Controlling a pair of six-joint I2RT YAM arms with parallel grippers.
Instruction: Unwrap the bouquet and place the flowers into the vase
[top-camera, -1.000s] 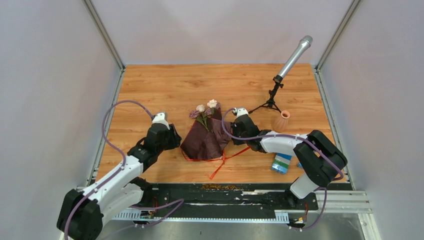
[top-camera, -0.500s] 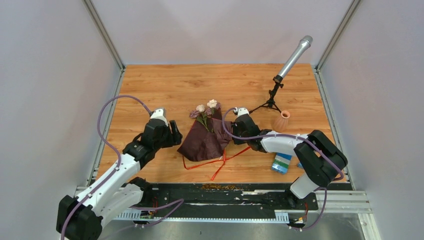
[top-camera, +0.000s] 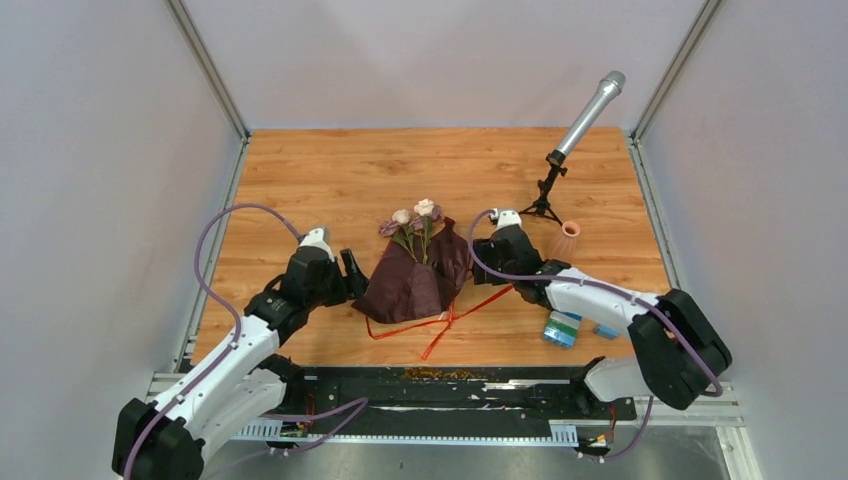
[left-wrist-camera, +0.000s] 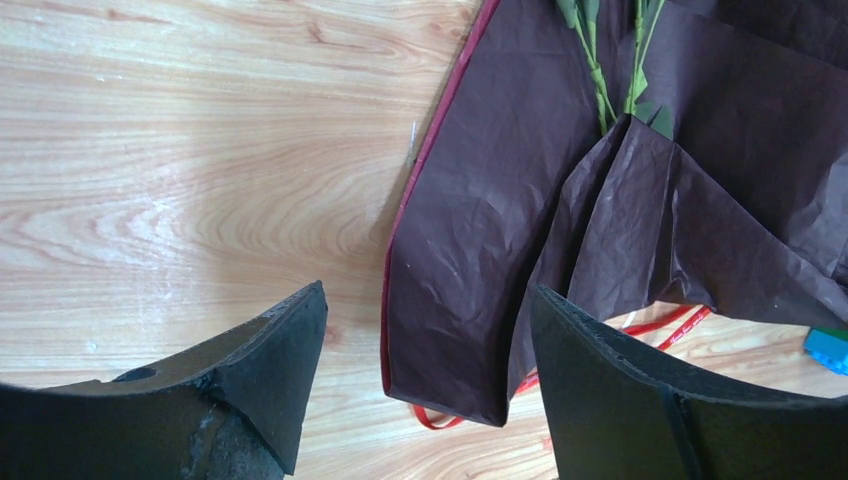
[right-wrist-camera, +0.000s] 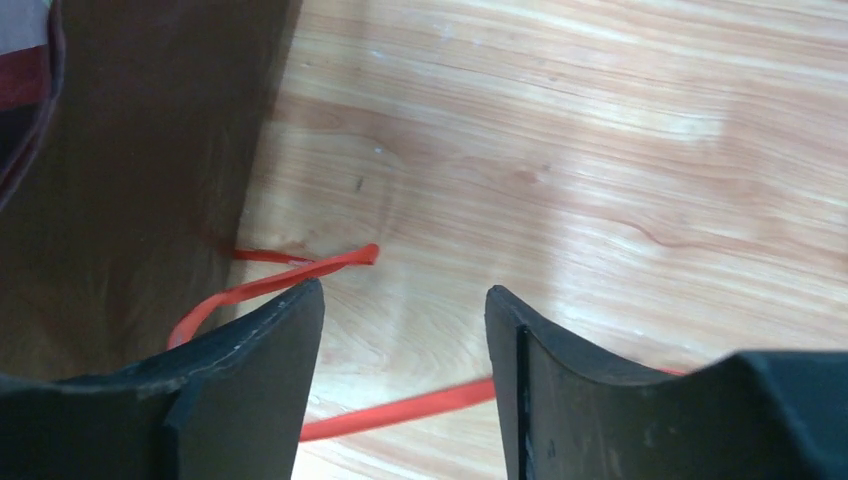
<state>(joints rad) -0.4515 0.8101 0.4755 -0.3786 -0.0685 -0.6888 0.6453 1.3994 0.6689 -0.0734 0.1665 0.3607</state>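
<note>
Both stood wide and empty: left gripper (left-wrist-camera: 425, 300), right gripper (right-wrist-camera: 405, 290). The best grasp was the flowers (top-camera: 412, 222) by bare stems, ahead-right of the left gripper, clear of the wrapping paper (left-wrist-camera: 480, 230).

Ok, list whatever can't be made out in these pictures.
- Stems of the flowers: lower ends inside the wrapping paper, top and left wrist views.
- Flower heads: left wrist view, cut by the top edge.
- The vase: top view, partly behind the right arm; too small to see inside.

High over the near edge of the worktop (top-camera: 330, 170), the top view overlooks it all. Wrist views look down closely, either side of the bouquet (top-camera: 415, 285), whose paper all three share.
</note>
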